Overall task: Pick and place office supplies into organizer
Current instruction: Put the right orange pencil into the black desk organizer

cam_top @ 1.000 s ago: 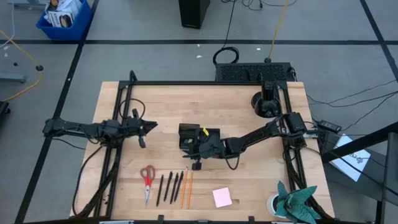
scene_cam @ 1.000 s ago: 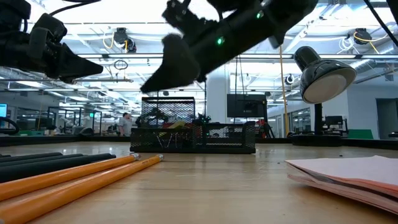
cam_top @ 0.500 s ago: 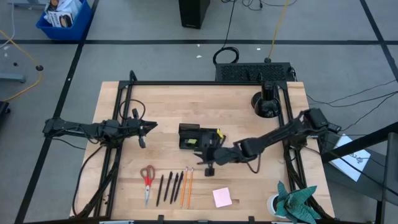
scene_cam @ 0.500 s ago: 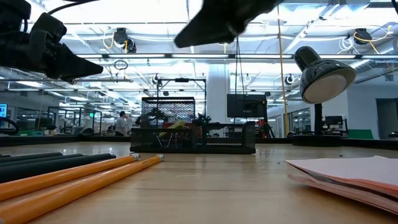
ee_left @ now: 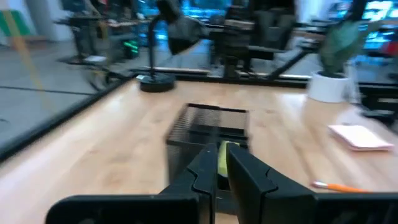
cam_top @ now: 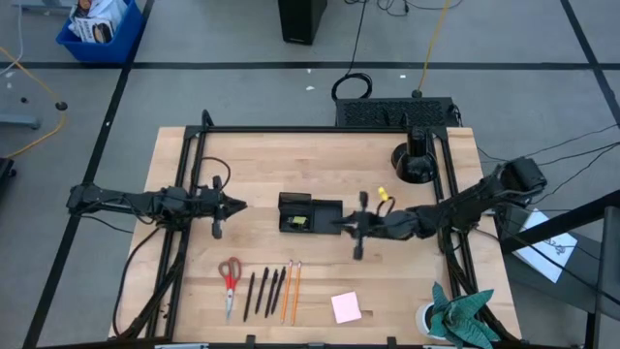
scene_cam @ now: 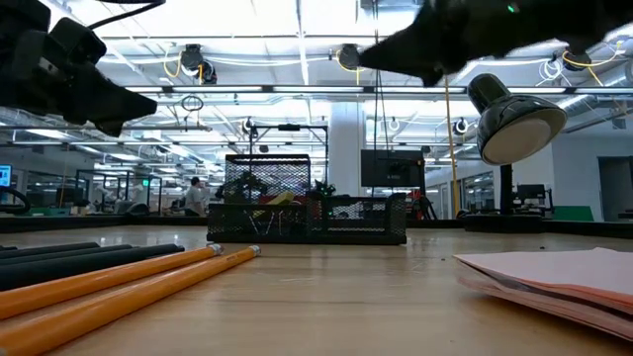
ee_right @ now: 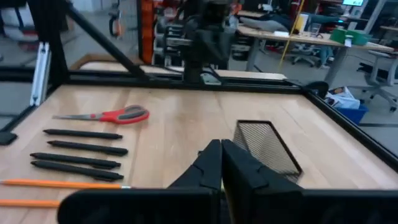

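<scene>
The black mesh organizer (cam_top: 295, 206) stands mid-table, with a yellow-green bit (cam_top: 300, 223) inside it; it also shows in the low view as organizer (scene_cam: 307, 213). Near the front edge lie the red-handled scissors (cam_top: 230, 276), dark pens (cam_top: 262, 291), orange pencils (cam_top: 292, 289) and the pink sticky pad (cam_top: 346, 307). My right gripper (cam_top: 341, 224) hovers shut, level, just right of the organizer and above table height (scene_cam: 396, 54). My left gripper (cam_top: 235, 205) hangs slightly open in the air left of the organizer, pointing at it.
A lamp with a round black base (cam_top: 415, 165) stands at the far right. The potted plant (cam_top: 455, 315) is in the near right corner. Bare wood lies between the organizer and the row of supplies, and along the far side.
My right gripper has drawn back from over the organizer toward the table's right and risen, rolling at the wrist. My left gripper has rolled a little in place. The supplies and the organizer have stayed put.
</scene>
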`<state>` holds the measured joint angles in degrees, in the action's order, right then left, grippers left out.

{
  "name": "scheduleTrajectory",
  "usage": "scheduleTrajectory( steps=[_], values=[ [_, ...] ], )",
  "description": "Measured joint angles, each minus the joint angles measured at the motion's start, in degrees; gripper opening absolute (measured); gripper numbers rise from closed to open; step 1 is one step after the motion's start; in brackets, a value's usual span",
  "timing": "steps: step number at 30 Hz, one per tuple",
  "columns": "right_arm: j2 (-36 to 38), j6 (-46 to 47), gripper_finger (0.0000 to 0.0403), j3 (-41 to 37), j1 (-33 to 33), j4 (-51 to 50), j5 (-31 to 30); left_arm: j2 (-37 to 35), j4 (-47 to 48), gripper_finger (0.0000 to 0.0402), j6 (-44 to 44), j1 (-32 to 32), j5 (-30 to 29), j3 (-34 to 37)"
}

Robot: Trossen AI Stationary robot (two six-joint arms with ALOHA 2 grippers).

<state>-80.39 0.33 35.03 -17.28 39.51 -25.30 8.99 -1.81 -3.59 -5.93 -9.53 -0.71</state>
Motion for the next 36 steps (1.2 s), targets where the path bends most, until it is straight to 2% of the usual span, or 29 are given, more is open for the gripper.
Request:
scheduleTrajectory(
  steps=[4, 7, 13, 17, 19, 22, 27, 29, 31, 36],
  values=[
    [2.03, 1.12, 0.0002, -7.37, 1.50, 6.54, 0.04, 0.98, 1.24, 0.0042, 0.47, -0.01, 7.26, 0.00],
    [2.02, -0.68, 0.0001, -12.12, 3.35, 11.03, 2.24, 2.98, 1.32, 0.0042, -2.15, -0.35, 7.94, 0.02],
    [2.04, -3.68, 0.0001, -17.55, 11.71, 21.45, 9.75, 8.44, -0.57, 0.0042, -10.82, -3.32, 4.24, 0.15],
    [2.13, 1.41, 0.0001, -17.73, 16.97, 22.40, 19.51, 13.82, -2.92, 0.0042, -18.45, -8.53, 0.94, 0.17],
    [2.13, 2.29, 0.0001, -17.73, 17.94, 21.86, 22.53, 17.20, -4.78, 0.0042, -21.71, -12.18, -2.00, 0.17],
    [2.07, 2.17, 0.0001, -17.73, 18.08, 19.82, 22.64, 23.67, -12.00, 0.0042, -24.36, -18.39, -5.54, 0.17],
    [2.09, 2.43, 0.0000, -17.71, 18.49, 18.05, 22.66, 36.95, -31.83, 0.0042, -23.22, -28.36, -11.81, -0.03],
    [2.09, 2.87, 0.0000, -17.70, 18.48, 16.97, 22.64, 42.47, -35.56, 0.0042, -22.23, -31.48, -14.08, -2.17],
    [2.09, 2.50, 0.0000, -17.71, 18.45, 16.70, 22.67, 47.44, -35.15, 0.0042, -21.99, -33.73, -15.90, -5.77],
    [2.09, 1.66, 0.0000, -17.68, 18.45, 16.26, 25.36, 59.21, -25.75, 0.0042, -22.03, -36.76, -17.89, -18.91]
  ],
)
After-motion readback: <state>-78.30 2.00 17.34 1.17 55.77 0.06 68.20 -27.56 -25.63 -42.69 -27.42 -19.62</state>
